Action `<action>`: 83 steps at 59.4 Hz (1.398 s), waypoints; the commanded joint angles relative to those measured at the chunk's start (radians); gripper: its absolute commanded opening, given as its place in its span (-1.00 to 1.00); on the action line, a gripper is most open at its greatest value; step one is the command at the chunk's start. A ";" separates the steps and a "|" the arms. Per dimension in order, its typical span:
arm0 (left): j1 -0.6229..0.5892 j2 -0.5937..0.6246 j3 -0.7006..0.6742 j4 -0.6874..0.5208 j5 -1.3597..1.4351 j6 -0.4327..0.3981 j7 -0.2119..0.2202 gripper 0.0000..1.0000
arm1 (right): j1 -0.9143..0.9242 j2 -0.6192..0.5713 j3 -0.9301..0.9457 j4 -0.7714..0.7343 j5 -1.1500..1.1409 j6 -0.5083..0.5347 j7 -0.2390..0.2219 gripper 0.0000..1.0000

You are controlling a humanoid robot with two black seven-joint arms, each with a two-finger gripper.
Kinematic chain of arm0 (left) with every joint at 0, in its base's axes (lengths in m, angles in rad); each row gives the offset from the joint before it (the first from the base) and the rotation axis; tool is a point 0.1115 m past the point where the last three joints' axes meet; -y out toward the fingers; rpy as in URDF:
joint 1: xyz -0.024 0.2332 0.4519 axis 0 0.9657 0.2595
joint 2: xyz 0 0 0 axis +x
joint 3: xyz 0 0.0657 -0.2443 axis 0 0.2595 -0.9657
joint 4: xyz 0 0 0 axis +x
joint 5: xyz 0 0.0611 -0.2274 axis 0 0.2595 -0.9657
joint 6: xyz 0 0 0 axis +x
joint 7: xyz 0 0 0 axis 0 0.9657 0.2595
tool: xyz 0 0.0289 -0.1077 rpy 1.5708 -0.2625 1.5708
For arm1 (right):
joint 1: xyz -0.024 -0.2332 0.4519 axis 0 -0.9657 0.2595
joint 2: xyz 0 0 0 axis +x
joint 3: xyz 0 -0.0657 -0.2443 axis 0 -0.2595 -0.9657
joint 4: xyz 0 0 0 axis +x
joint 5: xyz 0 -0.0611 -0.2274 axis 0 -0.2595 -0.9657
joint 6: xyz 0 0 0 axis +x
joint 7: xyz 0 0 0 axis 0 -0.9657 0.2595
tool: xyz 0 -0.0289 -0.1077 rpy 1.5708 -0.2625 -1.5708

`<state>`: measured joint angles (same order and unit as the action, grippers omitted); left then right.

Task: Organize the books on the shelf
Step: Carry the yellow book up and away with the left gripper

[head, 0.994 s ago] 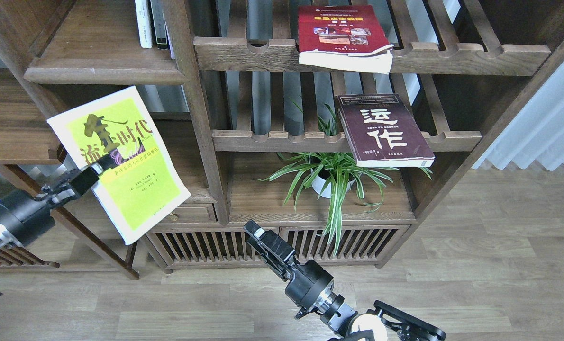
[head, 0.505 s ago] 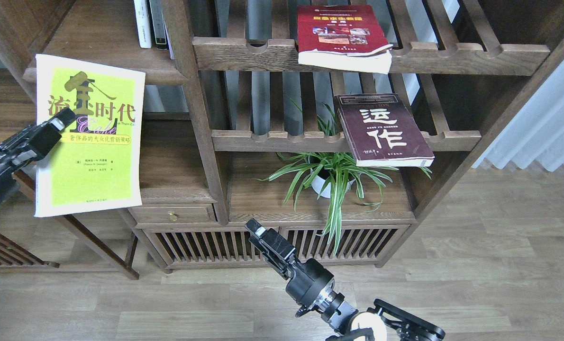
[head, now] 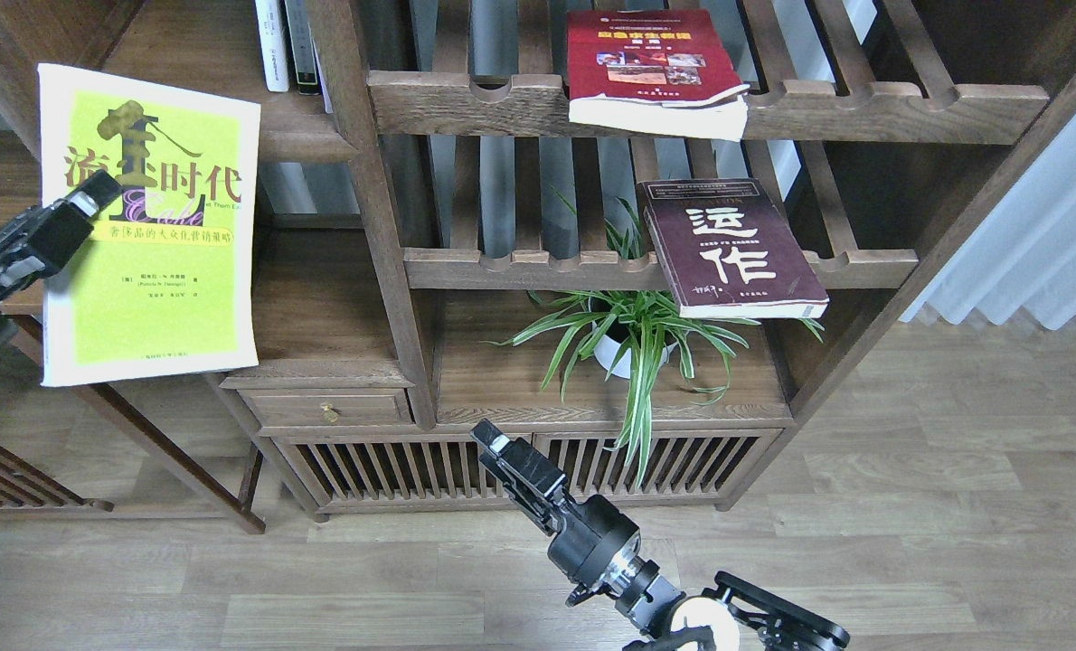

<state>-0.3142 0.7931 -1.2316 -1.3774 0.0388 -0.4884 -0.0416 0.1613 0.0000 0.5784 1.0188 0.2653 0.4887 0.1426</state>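
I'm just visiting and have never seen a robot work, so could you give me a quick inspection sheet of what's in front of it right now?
Surface: solid dark-brown shelf at upper left, partly hidden by the held book.
Job's things: lime-yellow book held up in front of the shelf; red book overhanging the top slatted rack; maroon book overhanging the rack below.
Clutter: thin upright books at the shelf's back; potted plant.
Grippers: left gripper shut on the yellow book's left edge; right gripper low, holding nothing, jaw state unclear.
Cables: nothing seen.
Surroundings: wood floor, pale curtain.
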 commanded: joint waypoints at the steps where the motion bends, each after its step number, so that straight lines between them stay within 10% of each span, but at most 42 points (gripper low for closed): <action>1: -0.037 0.002 -0.028 0.000 -0.023 0.000 0.002 -0.92 | 0.001 0.000 0.000 -0.005 0.000 0.000 0.000 0.50; 56: -0.128 -0.012 -0.189 0.083 -0.062 0.000 0.020 -0.88 | 0.001 0.000 -0.002 -0.008 -0.003 0.000 -0.001 0.50; 83: -0.270 -0.057 -0.184 0.152 -0.045 0.000 0.107 -0.95 | 0.018 0.000 -0.008 -0.008 -0.009 0.000 -0.001 0.50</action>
<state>-0.5383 0.7375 -1.4189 -1.2329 -0.0204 -0.4888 0.0633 0.1789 0.0000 0.5751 1.0112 0.2571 0.4887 0.1412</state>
